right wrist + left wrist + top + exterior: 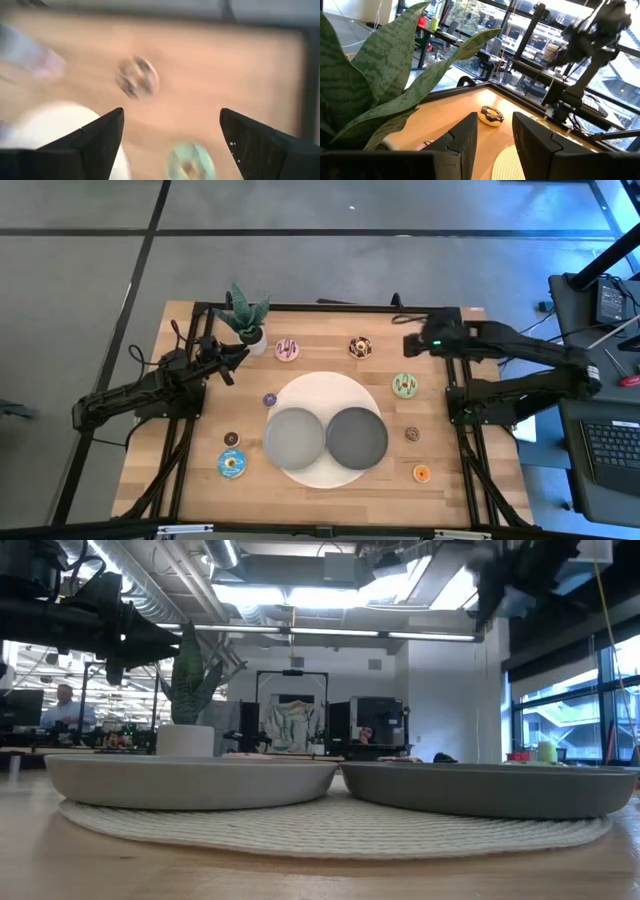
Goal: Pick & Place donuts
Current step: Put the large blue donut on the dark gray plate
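Above the table's far right, the right gripper [170, 145] hangs wide open and empty (left arm waiting by the plant [245, 315]); next, I judge, descent onto the mint-green donut.

Obscured, cropped or blurred items

Right wrist view smeared: chocolate donut [137, 76] and mint-green donut [189, 161] lack detail, the latter cut by the frame edge. Low view: 2 grey plates [190, 780] hide most donuts. Left wrist view: the gripper covers most of the pink donut [425, 145].
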Motion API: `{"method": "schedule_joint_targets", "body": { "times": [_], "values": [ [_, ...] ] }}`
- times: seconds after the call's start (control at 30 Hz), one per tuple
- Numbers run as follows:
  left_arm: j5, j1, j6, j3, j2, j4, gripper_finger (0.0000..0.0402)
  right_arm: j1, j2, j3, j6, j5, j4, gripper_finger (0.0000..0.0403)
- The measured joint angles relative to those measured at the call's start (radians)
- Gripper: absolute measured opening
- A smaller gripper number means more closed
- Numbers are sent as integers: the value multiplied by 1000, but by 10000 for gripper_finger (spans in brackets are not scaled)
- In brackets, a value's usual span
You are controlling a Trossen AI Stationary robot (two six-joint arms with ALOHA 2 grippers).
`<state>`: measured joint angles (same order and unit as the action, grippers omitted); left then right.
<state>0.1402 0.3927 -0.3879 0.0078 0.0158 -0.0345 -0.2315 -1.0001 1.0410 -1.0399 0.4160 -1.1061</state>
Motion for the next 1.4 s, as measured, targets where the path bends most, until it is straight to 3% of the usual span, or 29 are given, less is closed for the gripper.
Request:
{"method": "schedule_joint_targets", "body": {
  "times": [0.2, 0.43, 0.77, 1.4],
  "values": [
    [0, 0, 68, 0, 0, 0, 120, -17, -170, -83, -60, -154, -23, 330],
    [0, 0, 34, 0, 0, 0, 120, -54, -252, -247, -25, -362, 76, 330],
    [0, 0, 34, 0, 0, 0, 120, -90, -254, -382, -29, -376, 197, 322],
    [1, 0, 34, 0, 0, 0, 120, -102, -254, -499, -59, -346, 334, 219]
  ]
}}
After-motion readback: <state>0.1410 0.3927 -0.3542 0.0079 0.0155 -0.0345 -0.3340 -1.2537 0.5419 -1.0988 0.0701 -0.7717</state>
